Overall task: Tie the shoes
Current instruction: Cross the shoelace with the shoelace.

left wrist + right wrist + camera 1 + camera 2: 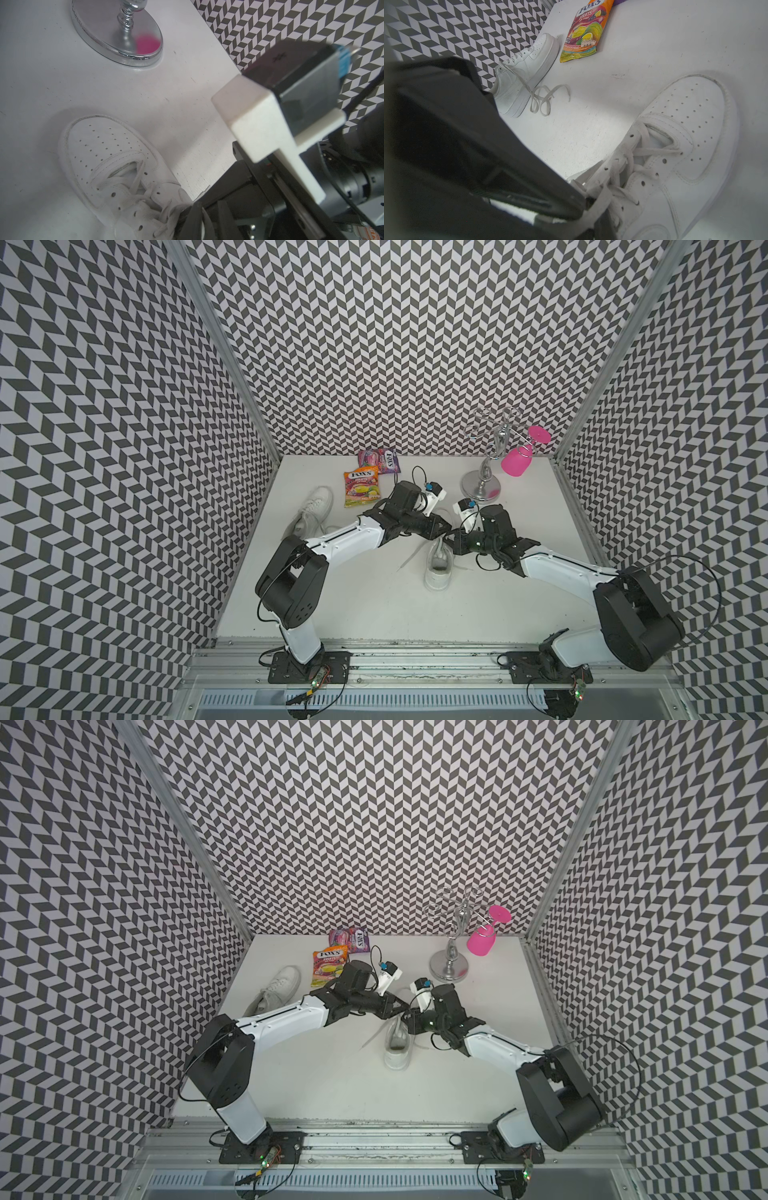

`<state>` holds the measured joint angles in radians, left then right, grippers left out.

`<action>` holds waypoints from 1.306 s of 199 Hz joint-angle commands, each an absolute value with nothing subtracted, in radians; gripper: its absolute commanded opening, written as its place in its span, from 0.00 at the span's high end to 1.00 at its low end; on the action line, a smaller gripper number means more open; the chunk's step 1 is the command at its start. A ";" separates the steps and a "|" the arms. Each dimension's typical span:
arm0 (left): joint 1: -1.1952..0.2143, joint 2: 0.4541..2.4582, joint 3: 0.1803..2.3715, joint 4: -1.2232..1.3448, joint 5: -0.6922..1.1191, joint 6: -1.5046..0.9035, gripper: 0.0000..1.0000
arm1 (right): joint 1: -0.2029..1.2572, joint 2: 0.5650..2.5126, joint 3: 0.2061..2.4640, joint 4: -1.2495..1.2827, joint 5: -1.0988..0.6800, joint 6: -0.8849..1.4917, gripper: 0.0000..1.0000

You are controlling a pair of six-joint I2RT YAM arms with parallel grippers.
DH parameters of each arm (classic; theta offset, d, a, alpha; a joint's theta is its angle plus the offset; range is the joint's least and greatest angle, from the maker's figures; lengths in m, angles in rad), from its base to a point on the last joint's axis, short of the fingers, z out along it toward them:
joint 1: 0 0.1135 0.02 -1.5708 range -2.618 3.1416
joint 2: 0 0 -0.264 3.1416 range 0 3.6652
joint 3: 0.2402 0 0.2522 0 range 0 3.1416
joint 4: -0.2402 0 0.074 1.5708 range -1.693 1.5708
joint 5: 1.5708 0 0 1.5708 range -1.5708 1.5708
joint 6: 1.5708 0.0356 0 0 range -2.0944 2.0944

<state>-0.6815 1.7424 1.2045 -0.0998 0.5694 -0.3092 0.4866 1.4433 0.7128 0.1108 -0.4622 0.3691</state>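
Observation:
Two white shoes are on the table. One shoe (312, 510) (525, 70) lies by the left wall, its loose laces (548, 97) spread on the table. The other shoe (439, 568) (397, 1048) (108, 158) (675, 158) stands mid-table, toe pointing away. Both grippers meet over its lacing. My left gripper (445, 532) (209, 222) has its jaws slightly apart, with a flat lace (206, 223) lying loose between the fingers. My right gripper (452, 538) (591, 218) is shut on a lace (596, 204) of that shoe. Lace ends (411, 558) trail off either side.
Two candy bags (361, 488) (380, 460) lie at the back left, the orange one (583, 35) near the left shoe. A silver stand (482, 485) (116, 35) holding a pink glass (517, 462) is at the back right. Patterned walls close in three sides.

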 commanded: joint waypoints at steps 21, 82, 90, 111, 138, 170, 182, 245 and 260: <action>-0.715 1.730 1.164 -0.110 0.636 -0.313 0.75 | 0.478 1.423 0.693 0.215 -0.497 0.391 1.00; -0.709 1.696 1.142 -0.101 0.625 -0.312 0.70 | 0.476 1.437 0.701 0.195 -0.478 0.375 1.00; -0.702 1.693 1.141 -0.103 0.621 -0.311 0.68 | 0.476 1.436 0.704 0.185 -0.473 0.371 1.00; -0.681 1.688 1.142 -0.101 0.615 -0.307 0.64 | 0.476 1.433 0.706 0.172 -0.465 0.361 1.00; -0.649 1.688 1.141 -0.099 0.606 -0.296 0.62 | 0.476 1.433 0.709 0.160 -0.459 0.356 1.00; -0.613 1.682 1.129 -0.096 0.599 -0.291 0.59 | 0.476 1.431 0.708 0.157 -0.456 0.352 1.00; -0.608 1.676 1.122 -0.092 0.596 -0.288 0.58 | 0.476 1.430 0.709 0.154 -0.454 0.349 1.00; -0.598 1.687 1.106 -0.102 0.627 -0.266 0.65 | 0.477 1.424 0.707 0.152 -0.456 0.349 1.00; -0.603 1.695 1.108 -0.103 0.637 -0.263 0.66 | 0.476 1.422 0.707 0.153 -0.456 0.350 1.00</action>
